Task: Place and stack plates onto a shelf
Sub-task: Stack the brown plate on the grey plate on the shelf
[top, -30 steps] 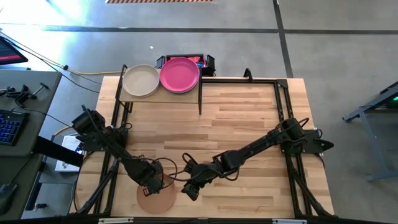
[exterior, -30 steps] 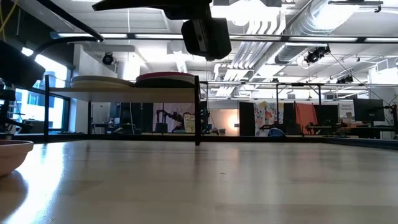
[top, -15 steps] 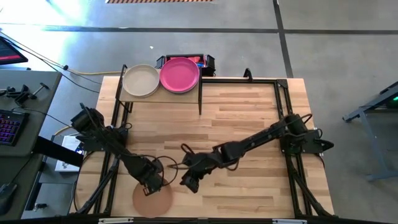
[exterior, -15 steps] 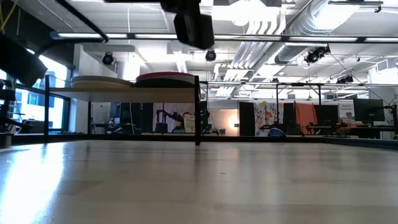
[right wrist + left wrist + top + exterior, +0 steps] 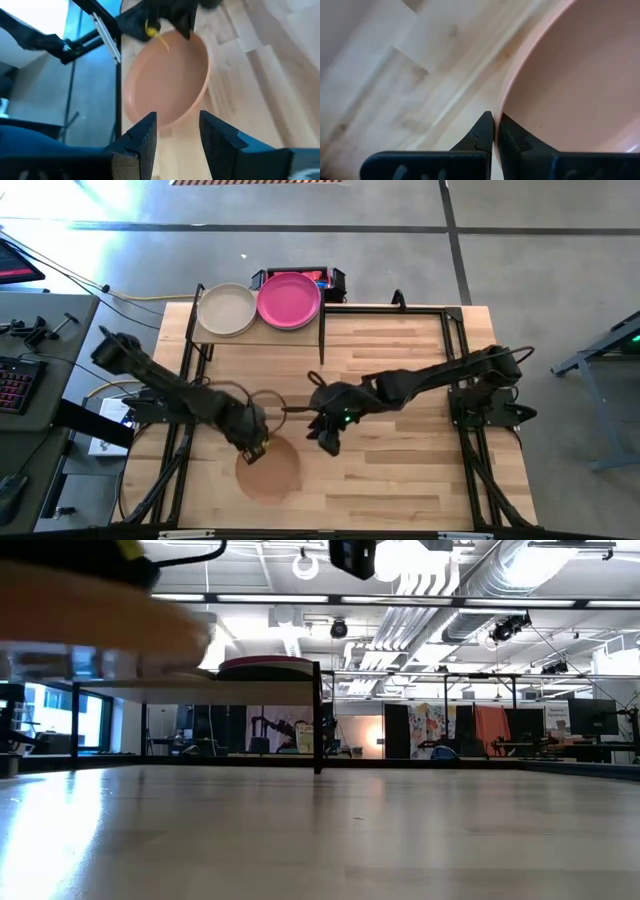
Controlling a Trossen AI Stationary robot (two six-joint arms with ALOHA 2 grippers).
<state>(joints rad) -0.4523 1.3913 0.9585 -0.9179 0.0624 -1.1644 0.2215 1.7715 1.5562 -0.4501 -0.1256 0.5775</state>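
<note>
Wood tabletop (image 5: 400, 380), peach plate (image 5: 268, 472) lifted at the near edge.
Your left gripper (image 5: 254, 446) pinches its rim, probably for carrying to the far-left shelf (image 5: 290, 335); right gripper (image 5: 328, 442) hangs beside it, fingers apart, empty.

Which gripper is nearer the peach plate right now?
Left. The left gripper is clamped on the rim of the peach plate, holding it; the right gripper hangs open beside it, apart.

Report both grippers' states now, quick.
Left gripper: shut on the rim of the peach plate, carrying it above the table.
Right gripper: open, holding nothing, beside the plate.
</note>
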